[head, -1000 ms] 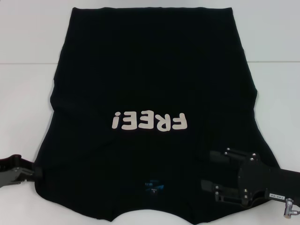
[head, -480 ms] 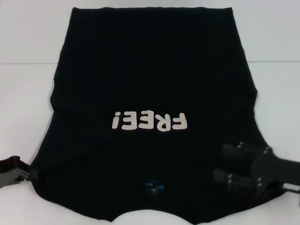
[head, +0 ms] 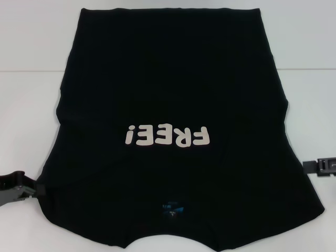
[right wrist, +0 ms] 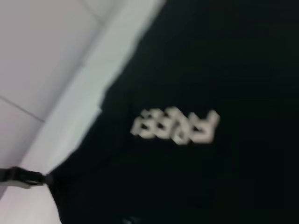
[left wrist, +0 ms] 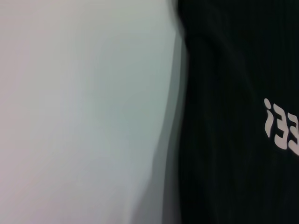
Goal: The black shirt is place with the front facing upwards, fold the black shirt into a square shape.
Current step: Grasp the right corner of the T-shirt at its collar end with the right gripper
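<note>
The black shirt point(head: 168, 79) lies flat on the white table, front up, collar toward me. Its white "FREE!" letters point(head: 168, 136) read upside down from here, and a small blue neck label point(head: 172, 209) shows near the collar. My left gripper point(head: 32, 190) sits at the shirt's near left corner, its tip against the cloth edge. My right gripper point(head: 319, 167) is just off the shirt's right edge, mostly cut off by the picture. The left wrist view shows the shirt point(left wrist: 233, 70) beside bare table. The right wrist view shows the shirt point(right wrist: 224, 60) and, farther off, the left gripper point(right wrist: 25, 178).
The white table point(head: 31, 105) shows on both sides of the shirt and beyond its far hem. A seam line crosses the table at the far left and right.
My right gripper has pulled back from above the shirt's near right part to just past its right edge. The left gripper has barely shifted. The shirt lies as before.
</note>
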Motion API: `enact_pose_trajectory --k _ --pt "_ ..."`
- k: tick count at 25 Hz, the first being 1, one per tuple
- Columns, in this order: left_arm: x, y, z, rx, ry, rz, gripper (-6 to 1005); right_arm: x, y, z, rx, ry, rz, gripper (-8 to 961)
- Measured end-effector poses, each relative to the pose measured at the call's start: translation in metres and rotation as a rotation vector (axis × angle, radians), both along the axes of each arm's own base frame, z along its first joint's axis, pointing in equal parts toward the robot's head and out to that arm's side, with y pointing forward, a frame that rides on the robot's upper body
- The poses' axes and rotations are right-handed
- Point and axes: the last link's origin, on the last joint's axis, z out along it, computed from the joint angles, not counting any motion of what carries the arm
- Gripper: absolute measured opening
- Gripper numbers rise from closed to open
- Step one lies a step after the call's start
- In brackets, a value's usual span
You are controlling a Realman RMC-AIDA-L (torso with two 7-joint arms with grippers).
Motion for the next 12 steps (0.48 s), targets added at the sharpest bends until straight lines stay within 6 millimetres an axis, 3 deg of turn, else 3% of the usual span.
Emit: enact_pose_trajectory --k 6,12 --pt "0.002 0.001 0.0 0.005 -0.007 -0.012 17 0.0 0.004 0.003 -0.137 -0.12 -0.117 775" --pt "0.002 0.001 0.001 0.009 -0.01 -0.015 18 0.016 0.003 0.005 -0.147 -0.231 -0.182 775"
